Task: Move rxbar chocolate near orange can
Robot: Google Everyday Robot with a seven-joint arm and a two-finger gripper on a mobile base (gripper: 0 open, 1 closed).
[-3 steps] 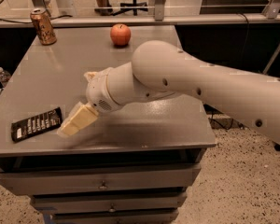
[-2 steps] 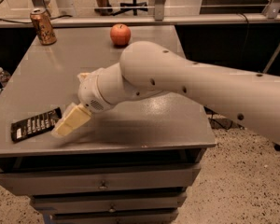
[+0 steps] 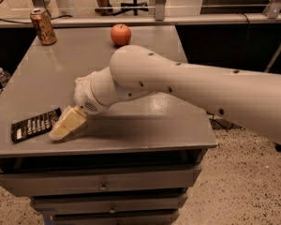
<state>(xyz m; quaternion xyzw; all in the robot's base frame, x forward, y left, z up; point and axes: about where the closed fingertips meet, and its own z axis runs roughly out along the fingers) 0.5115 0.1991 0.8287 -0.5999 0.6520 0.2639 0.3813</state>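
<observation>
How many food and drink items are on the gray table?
3: the orange can at the far left corner, the apple near the far edge, the snack bar at the near left edge with the gripper beside its right end. The arm may hide more.

Grey table, three things on it.
The rxbar chocolate lies front left, gripper at its right end; orange can back left, apple back middle.

White arm, cream pincer at tabletop

place: probably office or lab | drawer desk, swivel chair base | gripper at desk's front-left
</observation>
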